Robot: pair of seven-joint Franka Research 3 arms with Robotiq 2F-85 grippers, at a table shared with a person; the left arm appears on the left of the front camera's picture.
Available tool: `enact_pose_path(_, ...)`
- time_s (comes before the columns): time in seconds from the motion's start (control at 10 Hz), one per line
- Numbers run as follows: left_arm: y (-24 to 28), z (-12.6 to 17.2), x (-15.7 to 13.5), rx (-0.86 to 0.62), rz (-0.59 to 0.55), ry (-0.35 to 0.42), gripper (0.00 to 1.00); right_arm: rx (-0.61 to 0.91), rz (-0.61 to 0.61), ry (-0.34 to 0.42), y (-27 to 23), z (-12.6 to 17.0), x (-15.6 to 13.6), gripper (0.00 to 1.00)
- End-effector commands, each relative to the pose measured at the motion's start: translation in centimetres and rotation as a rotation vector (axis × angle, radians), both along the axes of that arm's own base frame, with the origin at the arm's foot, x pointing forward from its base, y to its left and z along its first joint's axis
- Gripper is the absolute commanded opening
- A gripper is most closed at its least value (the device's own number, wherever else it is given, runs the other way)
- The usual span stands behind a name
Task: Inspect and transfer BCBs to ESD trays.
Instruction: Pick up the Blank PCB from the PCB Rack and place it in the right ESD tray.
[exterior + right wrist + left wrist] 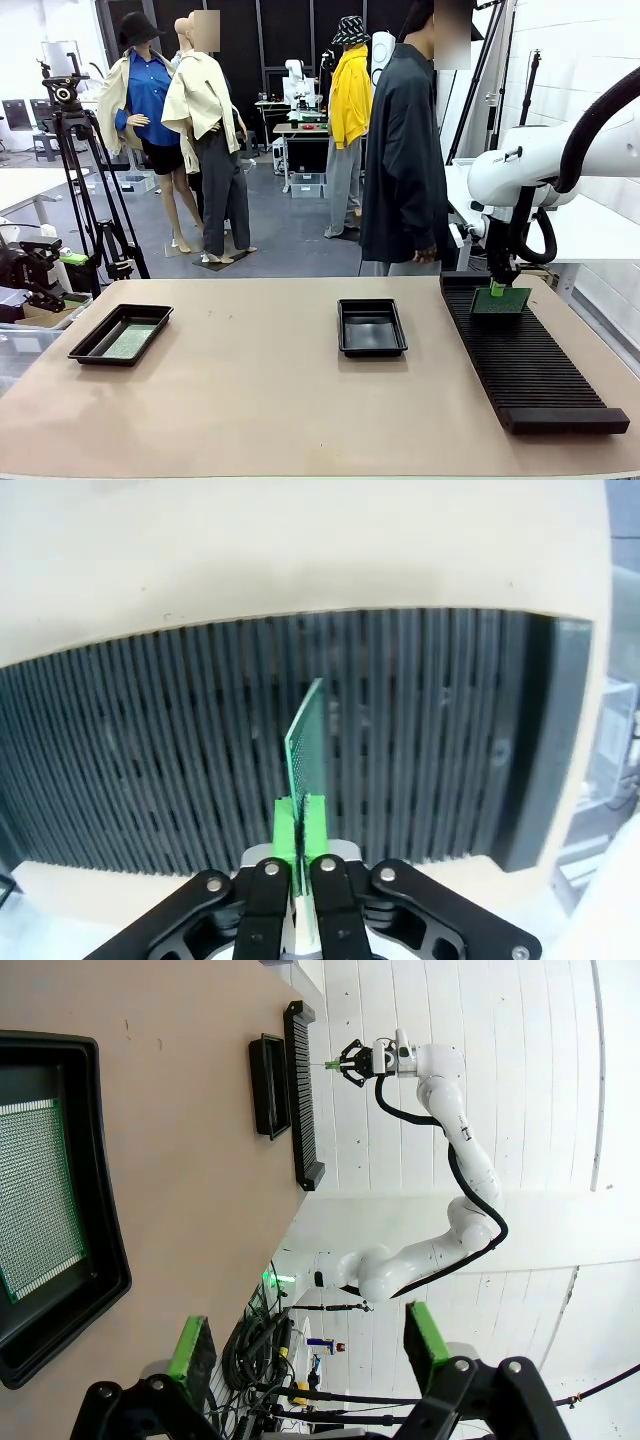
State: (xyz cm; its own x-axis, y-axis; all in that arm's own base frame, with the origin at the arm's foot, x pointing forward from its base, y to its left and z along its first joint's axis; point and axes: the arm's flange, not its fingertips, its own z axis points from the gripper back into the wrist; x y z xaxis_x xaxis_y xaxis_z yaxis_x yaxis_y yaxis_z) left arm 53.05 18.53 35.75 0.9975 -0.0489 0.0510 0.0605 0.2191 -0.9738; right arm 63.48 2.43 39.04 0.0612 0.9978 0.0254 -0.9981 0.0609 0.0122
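Right tool [301,820] pinches the top edge of a thin green rectangular circuit board [308,742], upright at the long black ribbed rack [150,750], presumably leaving its faces clear for inspection. The other green board [128,340] lies flat in the left shallow black tray [88,350]; left tool [308,1342] spread.

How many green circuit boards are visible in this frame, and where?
2. One board lies flat in the left tray. The other board stands upright at the black slotted rack, pinched by the right claw. The middle tray holds none; none seem hidden.
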Motion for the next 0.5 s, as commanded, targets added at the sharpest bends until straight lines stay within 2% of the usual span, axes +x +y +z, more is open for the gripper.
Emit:
enact_pose_path(0.0, -0.02, 0.17, -0.12, 0.002, -0.005, -0.001, 1.0, -0.042, -0.011, 0.028, 0.18, -0.14, 0.5, 0.0)
enact_pose_path(0.4, -0.02, 0.17, -0.12, 0.002, -0.005, -0.001, 1.0, -0.044, -0.017, 0.043, 0.13, -0.24, 0.94, 0.0)
